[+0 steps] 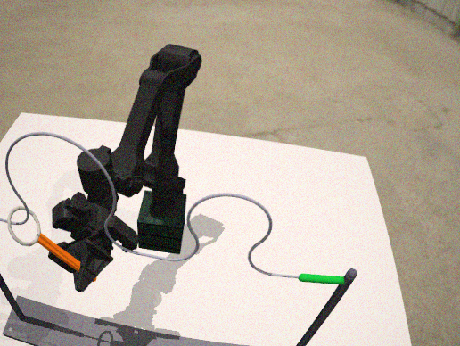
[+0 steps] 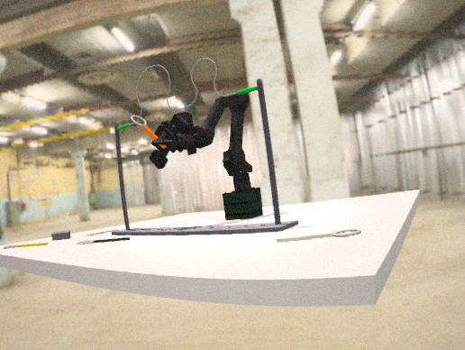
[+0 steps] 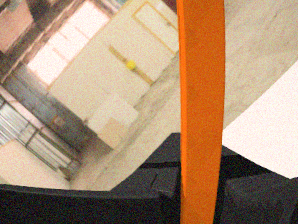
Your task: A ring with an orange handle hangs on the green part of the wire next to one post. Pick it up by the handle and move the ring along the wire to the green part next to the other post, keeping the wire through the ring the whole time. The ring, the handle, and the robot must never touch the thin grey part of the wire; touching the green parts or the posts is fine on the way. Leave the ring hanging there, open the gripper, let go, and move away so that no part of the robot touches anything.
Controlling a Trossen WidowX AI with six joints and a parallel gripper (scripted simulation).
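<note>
The claw (image 1: 85, 267) (image 2: 159, 143) (image 3: 184, 141), nearly closed, grips the ring's orange handle (image 1: 60, 252) (image 2: 150, 132) (image 3: 202, 100) beside 1 curving wire (image 1: 114, 187) (image 2: 170, 86).

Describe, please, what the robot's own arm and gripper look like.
The arm is matte black, with long, angular links and chunky, rounded joints, on a boxy, dark greenish-black base. The gripper is black too, with wedge-shaped, tapering fingers. I can make out no cables or markings.

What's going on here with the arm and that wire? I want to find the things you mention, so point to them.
The robot arm's jaws (image 1: 86, 269) (image 2: 161, 145) are shut on the orange handle (image 1: 59, 251) (image 2: 150, 132) (image 3: 202, 110). Its ring (image 1: 10, 229) (image 2: 132, 118) is around the thin grey wire (image 1: 114, 187) (image 2: 170, 86), just past one green end; whether it touches the wire is unclear. Most of the wire lies ahead, up to the far green part (image 1: 322, 279) (image 2: 247, 90).
</note>
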